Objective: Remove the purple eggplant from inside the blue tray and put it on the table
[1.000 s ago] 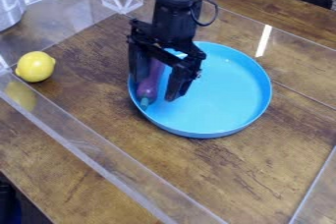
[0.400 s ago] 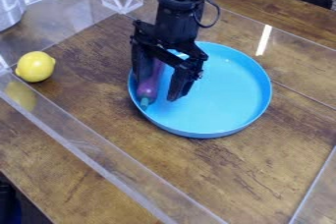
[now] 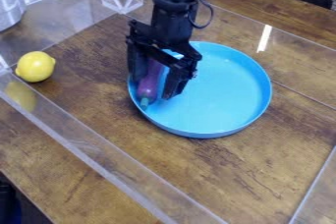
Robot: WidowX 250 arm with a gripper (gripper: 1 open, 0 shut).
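Lying in the left part of the tray (image 3: 230, 105), close to its rim, the eggplant (image 3: 152, 83) shows plainly between and below the two dark fingers (image 3: 138, 71) that stand on either side of it. The gripper (image 3: 159, 83) points straight down into the tray with its fingers spread wide; they bracket the eggplant but do not look closed on it, so nothing is held yet. The stem end pokes out below the fingers, and whether the tips touch the tray floor cannot be told. The step in hand looks like the reach for the grasp: the gripper is set over the eggplant, with lifting and placing yet to come. The next move calls for closing the fingers squarely on the eggplant's body, then raising it high enough to clear the low rim before carrying it out to bare desk (image 3: 79, 130). The eggplant is small and smooth, so an off-centre pinch could squirt it sideways along the tray. A lemon (image 3: 35, 67) sits well apart on the desk to the left, leaving plenty of room to set the eggplant down.
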